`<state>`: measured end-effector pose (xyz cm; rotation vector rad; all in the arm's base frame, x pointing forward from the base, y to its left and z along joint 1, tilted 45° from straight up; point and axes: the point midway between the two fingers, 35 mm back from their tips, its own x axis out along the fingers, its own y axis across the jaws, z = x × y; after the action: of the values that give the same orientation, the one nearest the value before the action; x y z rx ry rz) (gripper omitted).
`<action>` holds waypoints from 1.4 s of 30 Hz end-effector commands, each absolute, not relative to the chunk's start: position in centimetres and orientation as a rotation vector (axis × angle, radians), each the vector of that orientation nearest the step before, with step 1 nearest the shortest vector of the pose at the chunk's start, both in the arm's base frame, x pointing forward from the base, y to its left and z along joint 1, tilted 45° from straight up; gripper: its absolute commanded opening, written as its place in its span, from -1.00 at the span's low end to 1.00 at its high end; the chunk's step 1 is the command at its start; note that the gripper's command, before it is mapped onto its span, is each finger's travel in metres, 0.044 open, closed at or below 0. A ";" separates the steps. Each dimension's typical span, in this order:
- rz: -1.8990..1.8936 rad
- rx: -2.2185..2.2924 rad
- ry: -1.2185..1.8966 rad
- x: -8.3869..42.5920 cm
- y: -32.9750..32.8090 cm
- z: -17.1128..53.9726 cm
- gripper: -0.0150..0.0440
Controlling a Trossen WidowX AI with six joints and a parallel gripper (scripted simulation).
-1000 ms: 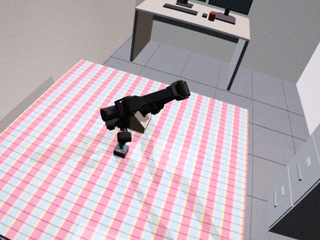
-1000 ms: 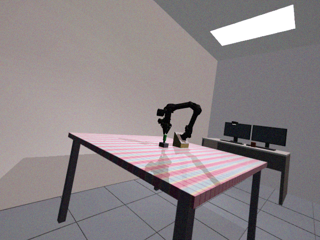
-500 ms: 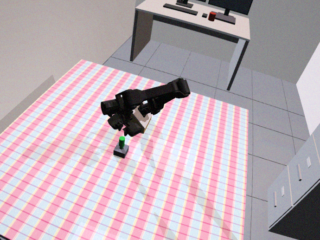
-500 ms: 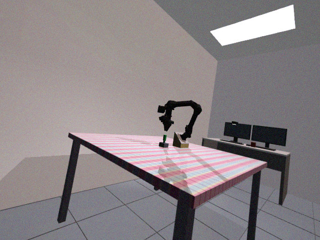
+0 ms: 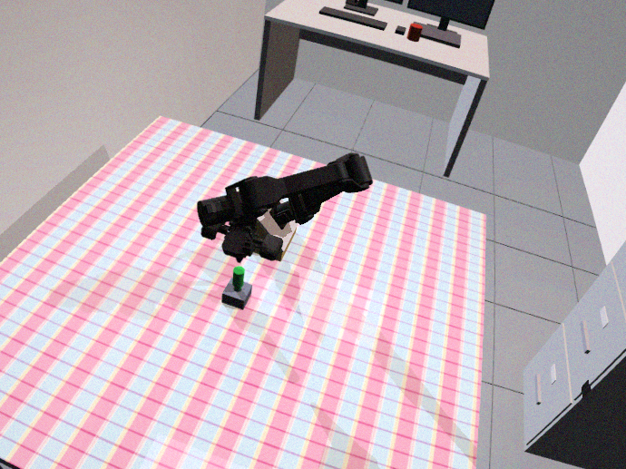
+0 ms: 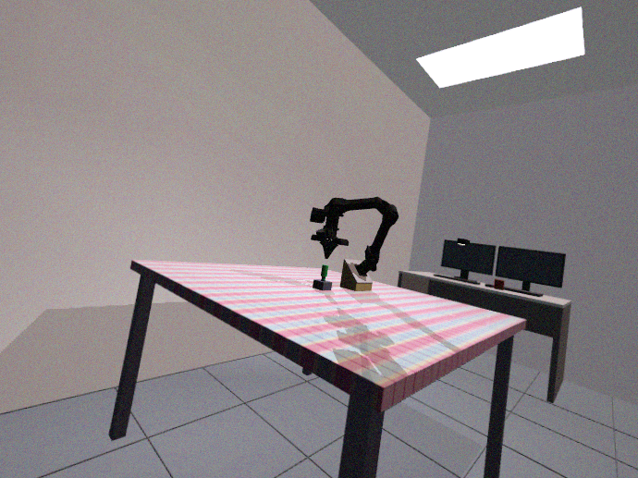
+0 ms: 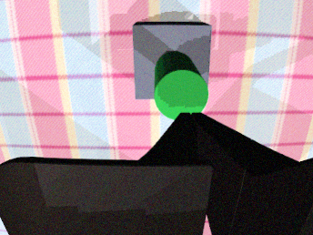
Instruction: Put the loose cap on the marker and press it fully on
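Observation:
The green cap (image 5: pixel 238 278) (image 6: pixel 325 272) (image 7: pixel 181 94) sits upright on the marker in the dark grey holder block (image 5: pixel 236 298) (image 6: pixel 322 285) (image 7: pixel 146 75). The marker's own body does not show; the cap hides it, and how fully the cap is seated cannot be told exactly. My gripper (image 5: pixel 239 259) (image 6: pixel 326 257) (image 7: pixel 189 123) is shut and empty, with its fingertips together. It points down just above the cap, with a small gap between them in the top and exterior views. In the wrist view the fingertips overlap the near edge of the cap's round top.
The arm's wedge-shaped base (image 5: pixel 288 241) (image 6: pixel 355 282) stands on the checked tablecloth (image 5: pixel 365 333) (image 6: pixel 298 308), behind the holder block in the top view. A desk (image 5: pixel 323 33) with monitors and a red mug (image 5: pixel 415 32) stands beyond the table. A cabinet (image 5: pixel 569 354) is at the right.

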<state>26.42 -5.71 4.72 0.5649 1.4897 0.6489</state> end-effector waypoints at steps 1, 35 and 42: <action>0.657 0.560 1.484 26.4 -5.5 4.6 -0.49; 0.650 0.554 1.477 26.6 -3.5 2.3 -0.49; 0.646 0.554 1.480 26.8 -9.1 7.8 -0.49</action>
<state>27.03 -6.94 5.77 0.5556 1.4783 0.6509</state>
